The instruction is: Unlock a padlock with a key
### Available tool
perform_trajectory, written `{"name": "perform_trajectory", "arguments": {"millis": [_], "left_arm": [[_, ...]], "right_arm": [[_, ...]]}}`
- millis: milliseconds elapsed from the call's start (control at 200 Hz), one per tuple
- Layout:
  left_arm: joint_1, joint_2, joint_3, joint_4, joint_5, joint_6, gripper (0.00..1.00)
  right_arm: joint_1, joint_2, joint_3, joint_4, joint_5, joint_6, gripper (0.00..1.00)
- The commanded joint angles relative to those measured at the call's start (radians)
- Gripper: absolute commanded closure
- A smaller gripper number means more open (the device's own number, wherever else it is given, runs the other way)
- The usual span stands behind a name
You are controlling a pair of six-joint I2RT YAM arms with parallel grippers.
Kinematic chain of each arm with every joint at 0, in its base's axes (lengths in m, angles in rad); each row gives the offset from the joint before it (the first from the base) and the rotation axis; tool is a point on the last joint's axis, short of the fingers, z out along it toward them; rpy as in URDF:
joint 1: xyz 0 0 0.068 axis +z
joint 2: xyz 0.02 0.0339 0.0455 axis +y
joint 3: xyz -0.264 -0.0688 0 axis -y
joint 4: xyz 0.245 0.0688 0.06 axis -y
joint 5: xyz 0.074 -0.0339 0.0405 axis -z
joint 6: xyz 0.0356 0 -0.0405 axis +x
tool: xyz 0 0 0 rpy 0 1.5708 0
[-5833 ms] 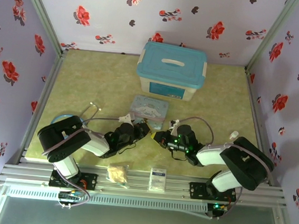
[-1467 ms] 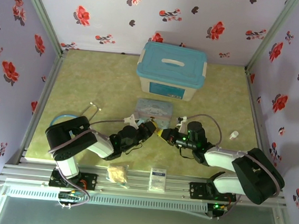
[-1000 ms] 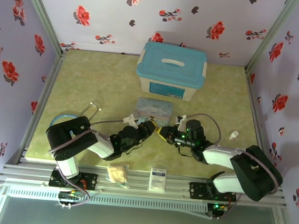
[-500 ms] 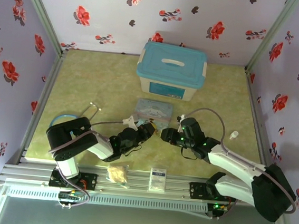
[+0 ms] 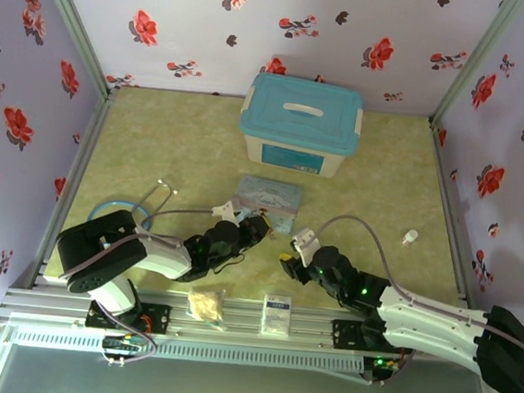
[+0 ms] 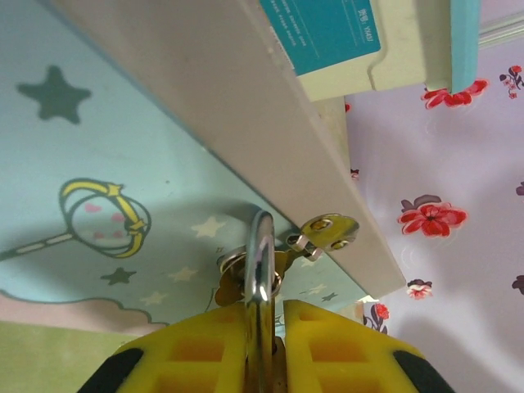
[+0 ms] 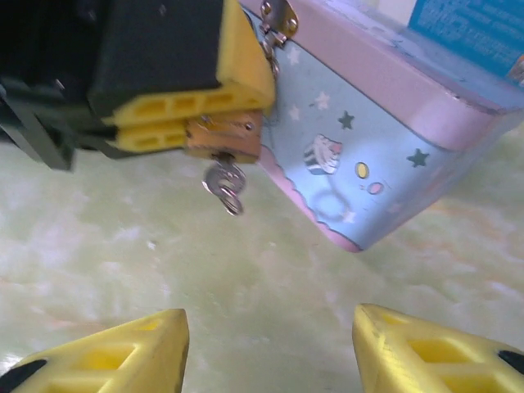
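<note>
My left gripper [image 5: 257,226] is shut on the small brass padlock [image 7: 225,135], right at the front of the blue cartoon tin [image 5: 267,197]. In the left wrist view the padlock's steel shackle [image 6: 260,262] rises between the yellow fingers [image 6: 196,356] and passes through the tin's brass hasp [image 6: 327,232]. The key [image 7: 223,187], a small grey metal piece with a ring, hangs from the padlock's underside. My right gripper [image 5: 288,259] is open and holds nothing. It hovers over bare table, a short way in front of the padlock, with its yellow fingertips [image 7: 115,352] wide apart.
A teal-lidded storage box [image 5: 300,124] stands behind the tin. A beige packet [image 5: 205,304] and a white card [image 5: 277,314] lie on the near rail. A blue ring with tubing [image 5: 112,208] lies at the left, and a small white bottle [image 5: 409,237] at the right.
My right gripper has opened, let go at the padlock and drawn back toward the near edge, leaving the key hanging from the lock. The left gripper has kept its grip and barely moved.
</note>
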Motion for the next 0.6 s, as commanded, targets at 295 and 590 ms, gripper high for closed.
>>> {"name": "perform_trajectory", "arguments": {"millis": [295,590], "left_arm": [[0.001,-0.019,0.035,0.009,0.020,0.036,1.00],[0.000,-0.016,0.037,0.021,0.032,0.019,1.00]], "right_arm": [[0.108,0.199,-0.003,0.361,0.181,-0.512,0.55],[0.116,0.460,0.048,0.582,0.285,-0.520,0.57]]}}
